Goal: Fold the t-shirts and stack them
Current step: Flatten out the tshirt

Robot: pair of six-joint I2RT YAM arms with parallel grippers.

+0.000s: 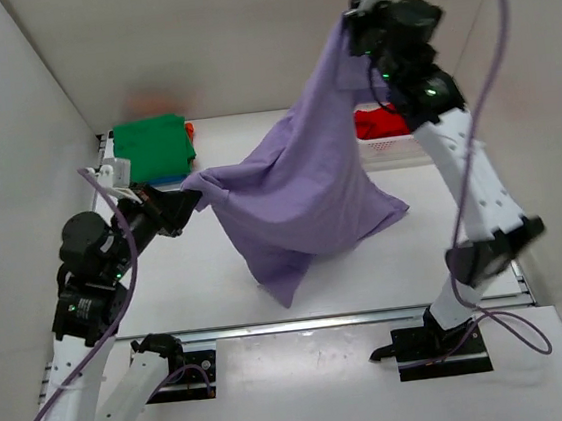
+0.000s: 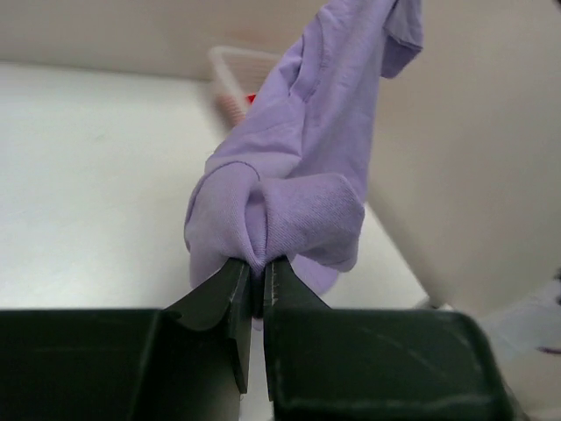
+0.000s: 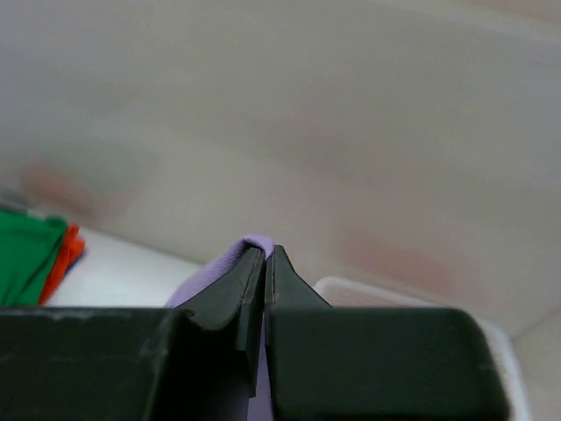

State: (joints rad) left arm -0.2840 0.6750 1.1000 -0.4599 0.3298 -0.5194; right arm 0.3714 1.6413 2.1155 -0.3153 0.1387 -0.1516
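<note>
L gripper [image 2: 255,274] + R gripper [image 3: 265,256] pinch lavender shirt [image 1: 299,193] | hangs over table [image 1: 168,283]

1. The lavender t-shirt [image 1: 304,193] was plain pale purple, without print.
2. The green t-shirt [image 1: 153,143] was solid green.
3. The blue t-shirt [image 1: 162,180] showed as a blue strip.
4. The orange t-shirt [image 1: 190,130] showed as an orange edge.
5. The red t-shirt [image 1: 382,119] was bright red.
6. The basket [image 1: 400,148] was white mesh.
7. The desk [image 1: 188,281] was white.

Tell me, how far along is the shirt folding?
Done, it seems: the green shirt, blue shirt and orange shirt sit stacked at the far left. In hand: the left gripper and right gripper pinch the lavender shirt, which hangs unfolded between them. Left: folding and stacking that one, then the red shirt in the white basket.
</note>
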